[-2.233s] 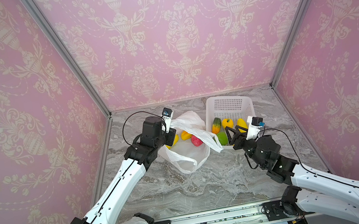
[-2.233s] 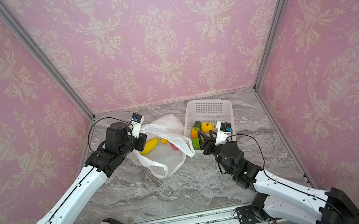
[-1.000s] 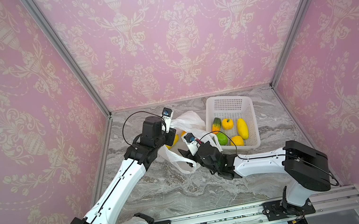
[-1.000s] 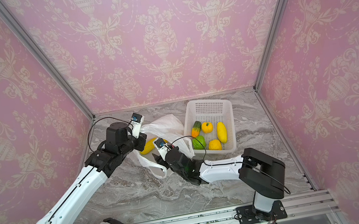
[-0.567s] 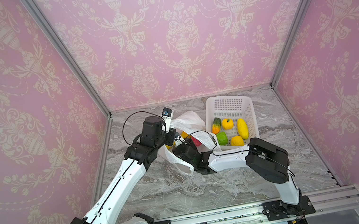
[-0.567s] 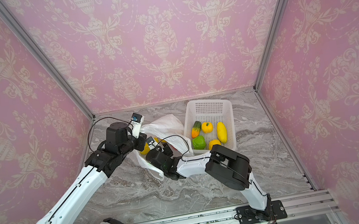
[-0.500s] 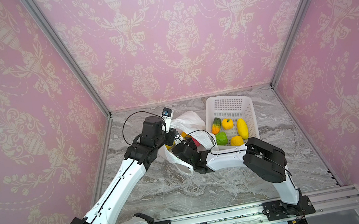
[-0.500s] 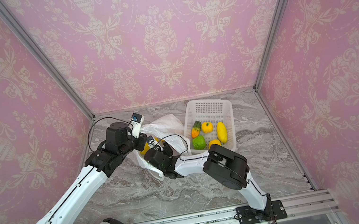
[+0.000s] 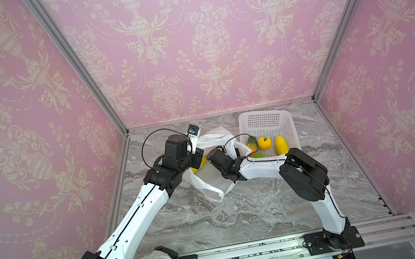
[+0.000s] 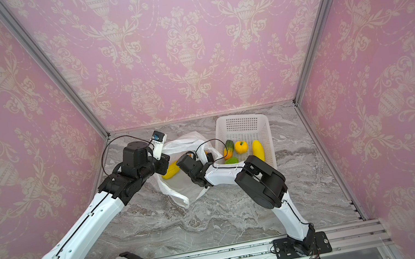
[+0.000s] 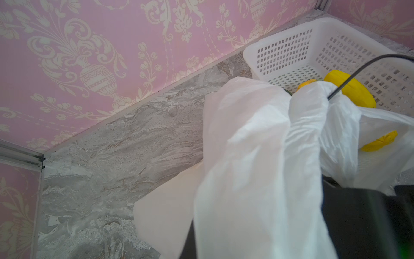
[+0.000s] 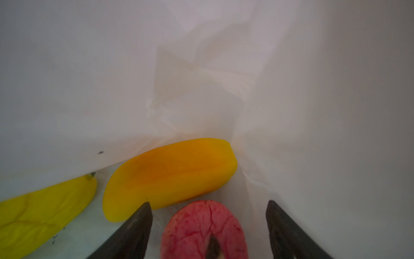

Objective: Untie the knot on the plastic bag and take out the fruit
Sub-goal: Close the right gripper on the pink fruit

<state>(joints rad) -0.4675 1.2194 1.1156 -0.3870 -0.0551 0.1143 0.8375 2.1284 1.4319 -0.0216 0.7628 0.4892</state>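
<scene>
Plastic bag (image 9: 212, 139): one, thin white and translucent. It lies on the far middle of the counter (image 9: 244, 216), just left of the basket (image 9: 264, 114), with its mouth open. One handle loop (image 9: 213, 195) lies slack on the counter toward the front.

Room: three walls (image 9: 212, 34) papered pink with a cream urn-and-garland pattern. Two aluminium posts (image 9: 73, 64) stand at the back corners.

Surface: one grey, marble-veined counter. One aluminium rail (image 9: 251, 255) runs along its front edge and carries both arm bases.

Arms: two, white with black joints. The left arm (image 9: 141, 219) reaches to the bag's left edge. The right arm (image 9: 303, 173) folds across the front of the basket into the bag's mouth.

Basket: one, white, perforated and rigid, at the far right of the counter.

Fruit (image 10: 241, 147): seven pieces counted.
- Four show in the basket: a green-to-orange piece (image 9: 252, 141), an orange round piece (image 9: 264, 143), a yellow oblong piece (image 9: 280, 144) and a green piece (image 9: 258, 156). The right arm covers the basket's near rim.
- Three lie inside the bag in the right wrist view: a yellow piece (image 12: 44, 208), an orange-yellow piece (image 12: 170, 175) and a pink-red piece (image 12: 190, 224).

Left hand (image 9: 201, 156): clamped tight on a gathered fold of the bag, holding that edge up.

Right hand (image 12: 208, 203): inside the bag, jaws spread wide, one on either side of the pink-red piece and gripping nothing.
</scene>
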